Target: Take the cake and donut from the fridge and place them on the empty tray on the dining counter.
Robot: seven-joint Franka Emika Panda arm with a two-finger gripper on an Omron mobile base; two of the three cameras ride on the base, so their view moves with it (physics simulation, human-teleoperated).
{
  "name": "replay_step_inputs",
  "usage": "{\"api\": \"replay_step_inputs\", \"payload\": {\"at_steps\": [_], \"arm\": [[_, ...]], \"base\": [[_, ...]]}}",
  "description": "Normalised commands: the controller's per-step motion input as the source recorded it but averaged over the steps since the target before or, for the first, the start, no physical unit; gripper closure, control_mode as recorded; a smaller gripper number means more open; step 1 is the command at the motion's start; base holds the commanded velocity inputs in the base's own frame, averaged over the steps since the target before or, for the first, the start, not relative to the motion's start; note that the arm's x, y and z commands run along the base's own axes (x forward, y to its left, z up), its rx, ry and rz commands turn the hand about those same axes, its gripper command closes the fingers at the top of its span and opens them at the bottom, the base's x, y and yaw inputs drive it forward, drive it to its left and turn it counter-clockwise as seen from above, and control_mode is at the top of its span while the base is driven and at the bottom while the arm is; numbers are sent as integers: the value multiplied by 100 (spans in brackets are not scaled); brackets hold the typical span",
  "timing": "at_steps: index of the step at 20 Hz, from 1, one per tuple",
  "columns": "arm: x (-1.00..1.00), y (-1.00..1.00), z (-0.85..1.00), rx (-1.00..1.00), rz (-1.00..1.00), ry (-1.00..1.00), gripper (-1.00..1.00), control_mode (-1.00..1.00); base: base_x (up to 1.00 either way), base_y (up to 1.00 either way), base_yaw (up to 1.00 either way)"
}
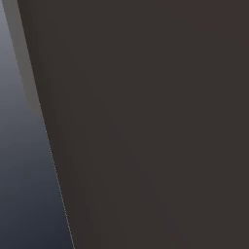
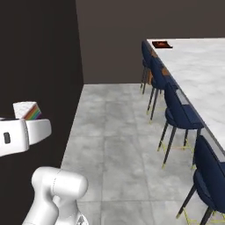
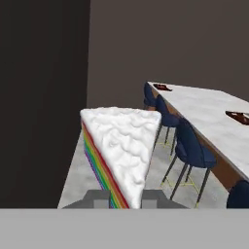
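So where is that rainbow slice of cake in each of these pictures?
Left base view: the cake is not in it; dark wall, paler strip at the left.
Right base view: the cake sits at the left edge, above the white arm.
Hand view: the cake is low in the centre, between the gripper tips.
Shared landmark: the dining counter, at the right in both, lined with blue stools.

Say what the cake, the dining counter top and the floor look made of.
Cake: soft sponge in rainbow layers, lumpy matte white icing. Dining counter top: polished marble by its grey veining, or an imitation. Floor: large grey stone-look tiles with visible joints.
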Motion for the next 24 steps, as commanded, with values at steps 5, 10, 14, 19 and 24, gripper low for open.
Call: {"api": "replay_step_inputs", "payload": {"at_steps": [5,10,14,19,24], "arm": [[0,0,0,0,0,0,100,100],[0,0,0,0,0,0,100,100],[0,0,0,0,0,0,100,100],[0,0,0,0,0,0,100,100],[0,0,0,0,0,0,100,100]], "base": [[100,35,0],[100,-4,4],[100,-7,2],[100,-24,1],[100,-18,0]]}}
